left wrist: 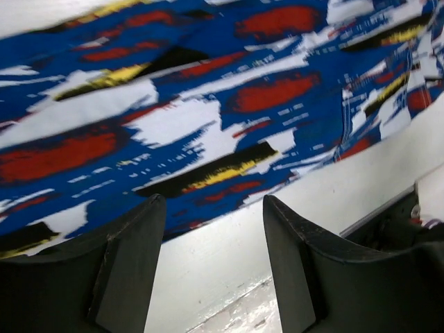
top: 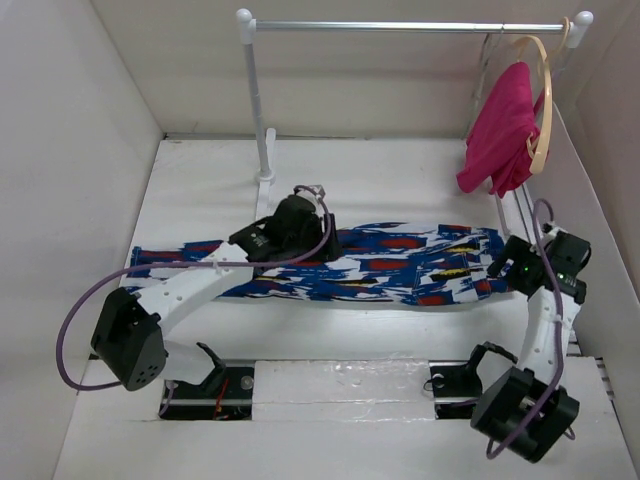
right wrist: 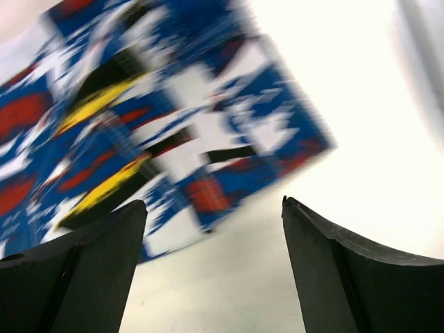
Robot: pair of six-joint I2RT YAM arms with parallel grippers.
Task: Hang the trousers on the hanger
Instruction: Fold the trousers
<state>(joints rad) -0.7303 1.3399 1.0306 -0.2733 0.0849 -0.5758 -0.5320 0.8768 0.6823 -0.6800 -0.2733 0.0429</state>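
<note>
The left pincer (left wrist: 211, 201) is spread open with nothing between its dark fingers (left wrist: 132, 263). It hangs over the near edge of the trousers (top: 380, 265), with bare white surface (top: 380, 180) showing through the gap. The right pincer (right wrist: 214, 202) is open wider and just as empty, aimed at a corner of the printed cloth a little ahead of it. That picture is smeared, so I can't say how close the tips are to the fabric.

Further out, the trousers lie flat in a long band across the middle of the surface, one end under the left arm and the other near the right wrist. Nothing has them lifted or bunched.

At the back right a pink garment (top: 500, 130) hangs on a pale wooden hanger (top: 545, 110) from the metal rail (top: 400, 26). Thin grey wires just below it look to me like the hanger (top: 507, 208), though I can't make out its full shape.

By my reckoning the job has hardly started. The cloth isn't gripped, the hanger is well apart from it, and the picking up, threading and draping are all left to do.

Only the overhead view gives the whole layout, including the rail, both hangers and the full length of the trousers. The wrist views add what it hides, namely that both sets of jaws are parted and where each sits along the cloth's edge.
</note>
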